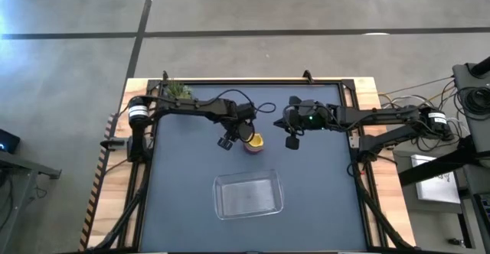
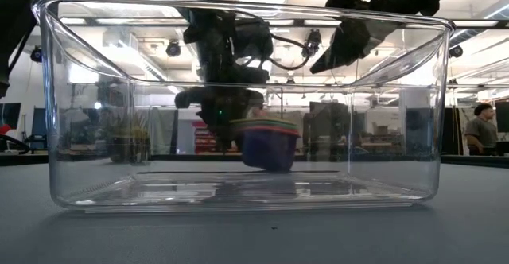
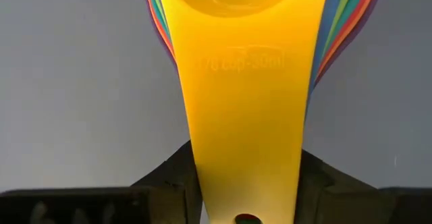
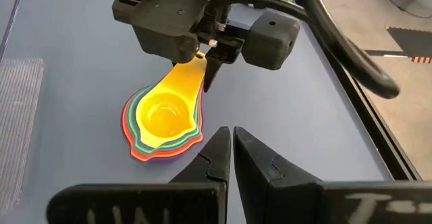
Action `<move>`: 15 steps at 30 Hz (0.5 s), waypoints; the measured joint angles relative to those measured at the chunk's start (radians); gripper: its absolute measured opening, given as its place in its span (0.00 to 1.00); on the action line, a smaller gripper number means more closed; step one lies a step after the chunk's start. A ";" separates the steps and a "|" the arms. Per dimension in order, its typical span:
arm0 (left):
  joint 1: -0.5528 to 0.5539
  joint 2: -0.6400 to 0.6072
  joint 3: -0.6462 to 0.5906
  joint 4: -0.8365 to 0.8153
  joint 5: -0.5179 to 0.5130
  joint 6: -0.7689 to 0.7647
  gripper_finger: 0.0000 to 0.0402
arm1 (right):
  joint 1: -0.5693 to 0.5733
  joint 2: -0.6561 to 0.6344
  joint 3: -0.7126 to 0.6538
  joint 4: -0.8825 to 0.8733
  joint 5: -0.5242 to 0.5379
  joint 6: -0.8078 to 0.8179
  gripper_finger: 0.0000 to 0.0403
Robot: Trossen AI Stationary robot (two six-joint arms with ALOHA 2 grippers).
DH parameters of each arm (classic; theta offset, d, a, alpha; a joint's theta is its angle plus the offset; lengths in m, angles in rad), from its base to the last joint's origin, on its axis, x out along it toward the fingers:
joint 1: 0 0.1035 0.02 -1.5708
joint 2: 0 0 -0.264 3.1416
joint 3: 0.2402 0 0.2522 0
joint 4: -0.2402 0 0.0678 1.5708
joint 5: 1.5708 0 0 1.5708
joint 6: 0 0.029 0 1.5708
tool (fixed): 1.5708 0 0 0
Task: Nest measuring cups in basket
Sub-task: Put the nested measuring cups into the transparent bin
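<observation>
Behind empty basket (image 1: 247,195), left claw (image 4: 202,65) gripping nested measuring cups (image 4: 164,124) (right wrist view), right claw (image 4: 233,158) clenched

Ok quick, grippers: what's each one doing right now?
Left gripper: closed on the handles of the nested measuring cups, stack on the table, outside the basket.
Right gripper: shut, holding nothing, beside the stack.
</observation>
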 joint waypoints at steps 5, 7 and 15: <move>-0.012 0.000 0.005 0.011 -0.011 -0.094 0.29 | 0.000 0.000 -0.001 0.000 0.000 -0.006 0.02; -0.026 0.000 0.006 0.020 -0.015 -0.135 0.29 | 0.000 0.000 -0.001 0.000 0.001 -0.009 0.02; -0.096 -0.010 0.004 -0.005 -0.117 -0.226 0.29 | 0.000 -0.012 -0.001 -0.001 0.009 -0.009 0.02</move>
